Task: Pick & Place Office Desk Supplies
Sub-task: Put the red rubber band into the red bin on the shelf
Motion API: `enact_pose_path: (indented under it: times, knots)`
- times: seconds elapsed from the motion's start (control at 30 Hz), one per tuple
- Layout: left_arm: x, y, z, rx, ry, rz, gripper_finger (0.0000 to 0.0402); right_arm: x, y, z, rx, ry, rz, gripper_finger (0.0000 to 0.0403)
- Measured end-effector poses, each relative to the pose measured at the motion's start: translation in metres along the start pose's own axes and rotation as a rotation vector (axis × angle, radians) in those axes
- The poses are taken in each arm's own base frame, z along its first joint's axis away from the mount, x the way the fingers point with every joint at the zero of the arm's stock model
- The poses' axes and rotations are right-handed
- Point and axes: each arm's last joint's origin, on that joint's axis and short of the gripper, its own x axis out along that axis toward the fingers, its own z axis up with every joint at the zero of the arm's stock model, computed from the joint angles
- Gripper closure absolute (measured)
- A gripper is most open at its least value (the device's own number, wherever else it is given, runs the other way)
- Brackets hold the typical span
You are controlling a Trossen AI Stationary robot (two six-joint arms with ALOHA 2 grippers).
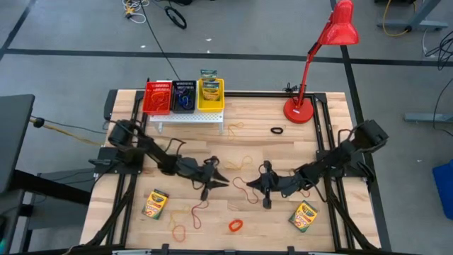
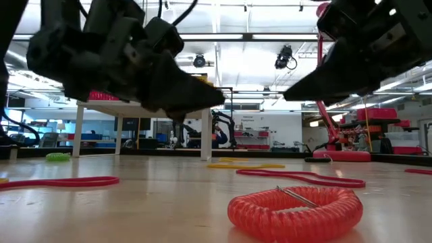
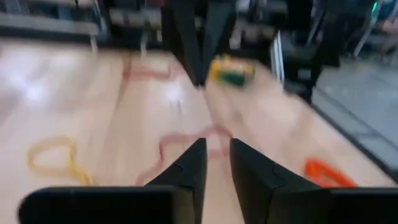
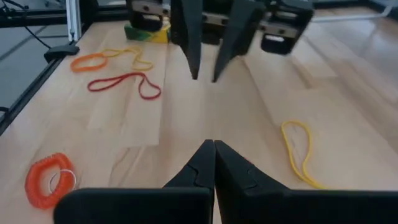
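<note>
Inspector A: High view: left gripper (image 1: pixel 214 178) and right gripper (image 1: pixel 263 185) faced each other mid-table, with crayon boxes (image 1: pixel 155 204) and rubber bands (image 1: pixel 245 187) scattered around them.

Inspector B: Low view alone showed the orange coil loop (image 2: pixel 291 212) nearest. Left wrist: fingers (image 3: pixel 186 169) narrowly parted, empty. Right wrist: fingers (image 4: pixel 231 163) pressed together, empty.
</note>
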Motion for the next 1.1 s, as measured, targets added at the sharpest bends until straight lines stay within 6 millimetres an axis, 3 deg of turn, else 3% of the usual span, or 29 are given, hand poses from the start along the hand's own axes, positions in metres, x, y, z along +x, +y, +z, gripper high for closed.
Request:
enact_pose_path:
  times: [0.2,0.37,0.53,0.73,1.1]
  knots:
    - [-0.012,-0.035,0.009,-0.016,0.299,-0.048,0.0394,0.001,0.001,-0.005,0.001,0.002,-0.068,0.0398]
    - [-0.014,-0.081,0.02,-0.028,0.525,-0.007,0.0381,0.001,0.0,-0.001,0.023,-0.053,-0.128,0.0398]
    - [-0.014,-0.11,0.03,-0.119,0.763,0.153,0.0343,0.001,0.0,0.0,0.032,-0.069,-0.13,0.0398]
    - [-0.017,-0.125,0.032,-0.335,0.937,0.395,0.0296,0.001,0.0,-0.001,0.017,-0.057,-0.133,0.0398]
    - [-0.018,-0.132,0.024,-0.437,0.939,0.488,0.0281,0.0,0.001,0.0,0.019,-0.061,-0.127,0.0398]
